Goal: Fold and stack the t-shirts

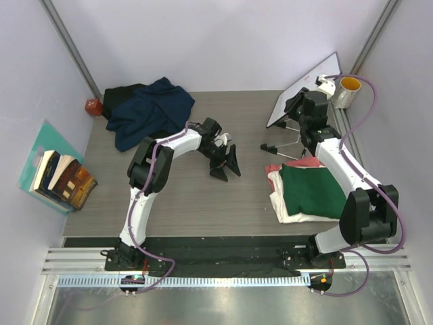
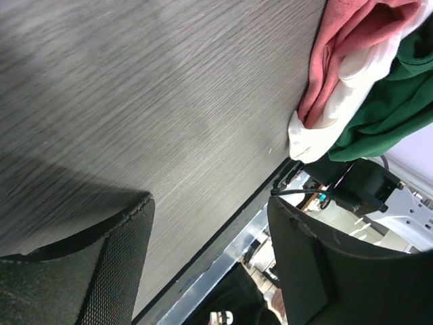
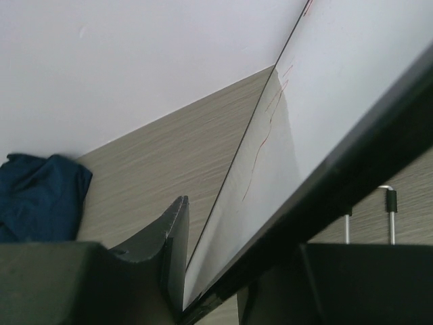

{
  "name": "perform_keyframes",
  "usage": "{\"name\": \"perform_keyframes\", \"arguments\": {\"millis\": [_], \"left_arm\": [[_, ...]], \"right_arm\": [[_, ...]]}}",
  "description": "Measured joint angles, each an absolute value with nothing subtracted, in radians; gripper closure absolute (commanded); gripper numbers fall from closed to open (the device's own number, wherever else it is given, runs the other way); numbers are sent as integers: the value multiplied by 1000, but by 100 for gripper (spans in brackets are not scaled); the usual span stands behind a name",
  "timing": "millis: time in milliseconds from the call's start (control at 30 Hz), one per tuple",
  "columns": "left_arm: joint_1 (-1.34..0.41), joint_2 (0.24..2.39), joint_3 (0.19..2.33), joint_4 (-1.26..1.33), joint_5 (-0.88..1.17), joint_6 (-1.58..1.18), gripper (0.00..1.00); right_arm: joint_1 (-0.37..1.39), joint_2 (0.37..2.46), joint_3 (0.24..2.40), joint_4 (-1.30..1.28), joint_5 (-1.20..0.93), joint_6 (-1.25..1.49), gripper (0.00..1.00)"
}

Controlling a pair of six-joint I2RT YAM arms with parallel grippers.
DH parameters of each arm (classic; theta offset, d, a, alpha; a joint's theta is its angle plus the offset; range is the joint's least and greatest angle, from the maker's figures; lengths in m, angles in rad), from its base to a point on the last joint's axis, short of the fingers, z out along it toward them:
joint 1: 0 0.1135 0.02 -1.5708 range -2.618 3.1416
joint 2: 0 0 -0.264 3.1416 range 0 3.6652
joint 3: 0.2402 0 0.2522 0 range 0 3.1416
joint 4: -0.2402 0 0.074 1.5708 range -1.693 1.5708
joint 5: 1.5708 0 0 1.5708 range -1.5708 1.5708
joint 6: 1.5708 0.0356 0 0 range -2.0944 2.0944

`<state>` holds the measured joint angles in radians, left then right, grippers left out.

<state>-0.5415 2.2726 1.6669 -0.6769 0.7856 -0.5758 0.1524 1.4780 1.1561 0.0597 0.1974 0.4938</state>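
A folded stack lies at the right: a dark green t-shirt (image 1: pixel 311 189) on a cream-white one (image 1: pixel 291 213), with a pink-red one (image 1: pixel 304 162) at its far edge. The left wrist view shows the pink-red (image 2: pixel 338 47), cream-white (image 2: pixel 325 128) and green (image 2: pixel 392 108) layers. A crumpled navy t-shirt (image 1: pixel 152 108) (image 3: pixel 37 200) and a black one (image 1: pixel 122 91) lie at the back left. My left gripper (image 1: pixel 226 166) (image 2: pixel 210 203) hovers open and empty mid-table. My right gripper (image 1: pixel 298 108) (image 3: pixel 240 230) grips the whiteboard's (image 1: pixel 304 88) (image 3: pixel 338 101) lower edge.
A yellow-lined mug (image 1: pixel 350 91) stands behind the whiteboard at the back right. The board's wire stand (image 1: pixel 284 149) reaches toward the stack. Books (image 1: pixel 61 179) on a teal sheet lie off the table's left edge. A small red object (image 1: pixel 93 105) sits by the black shirt.
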Motion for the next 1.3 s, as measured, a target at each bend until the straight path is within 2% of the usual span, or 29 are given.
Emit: {"name": "perform_keyframes", "arguments": {"millis": [267,500,967,1067,1200,1300], "left_arm": [[-532,2266,1661,-667,781,-576,29],[-531,2265,1660,-665,777,-576,29],[-531,2264,1666,-666,769,-577,29],[-531,2264,1671,-676,754,-595,29],[-527,2266,1671,-701,756,-622,29],[-537,2265,1671,-705,752,-620,29]], "right_arm": [[240,1472,1238,-61,195,460,99],[292,1515,1394,-216,141,448,99],[395,1516,1464,-337,-205,397,99],[374,1507,1413,-360,-305,351,99],[239,1493,1295,-376,-399,385,99],[184,1483,1287,-379,-474,384,99]]}}
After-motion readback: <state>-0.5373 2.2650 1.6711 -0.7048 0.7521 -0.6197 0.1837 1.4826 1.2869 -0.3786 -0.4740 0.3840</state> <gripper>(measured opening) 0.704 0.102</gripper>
